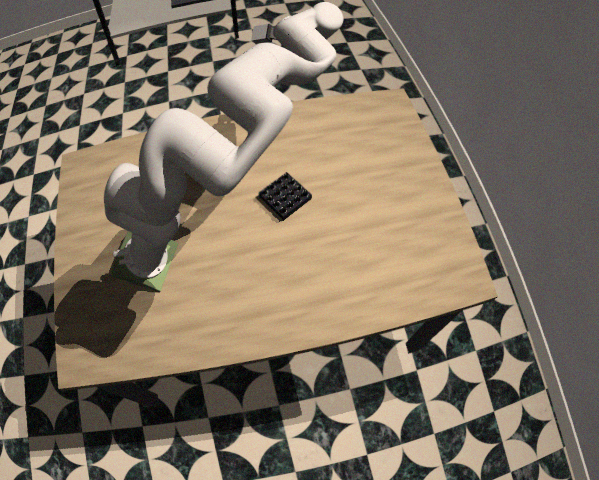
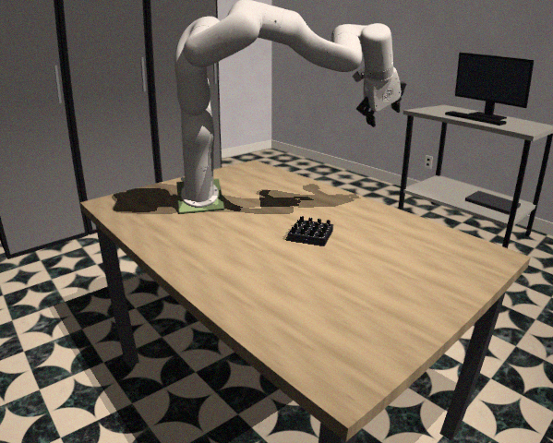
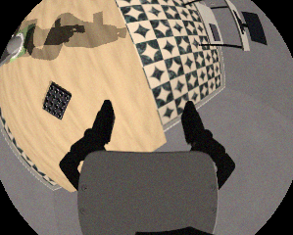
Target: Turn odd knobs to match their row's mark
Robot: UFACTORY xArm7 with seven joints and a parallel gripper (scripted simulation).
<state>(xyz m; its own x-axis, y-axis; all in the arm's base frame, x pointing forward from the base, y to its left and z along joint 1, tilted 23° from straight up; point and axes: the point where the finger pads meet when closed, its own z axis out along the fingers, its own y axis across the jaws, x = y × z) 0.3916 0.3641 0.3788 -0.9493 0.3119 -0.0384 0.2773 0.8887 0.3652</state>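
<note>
The black knob box [image 1: 281, 194] [image 2: 309, 234] [image 3: 55, 101] stands on the wooden table with its knobs upward. It appears turned at an angle to the table edges in the top view. Its knobs are small dark posts in rows; their white lines, the marks, the printed names and the socket are too small to read in any view. My gripper [image 2: 385, 115] [image 3: 148, 108] is open and empty. It hangs high in the air, well away from the box, which lies to the left of the fingers in the wrist view.
The arm's base stands on a green plate [image 1: 165, 276] [image 2: 186, 208] at one end of the wooden table [image 1: 340, 289] [image 2: 342, 305] [image 3: 30, 132]. The arm's shadow falls across the table. A side desk [image 2: 520, 125] with a monitor [image 2: 493, 78] stands beyond the table.
</note>
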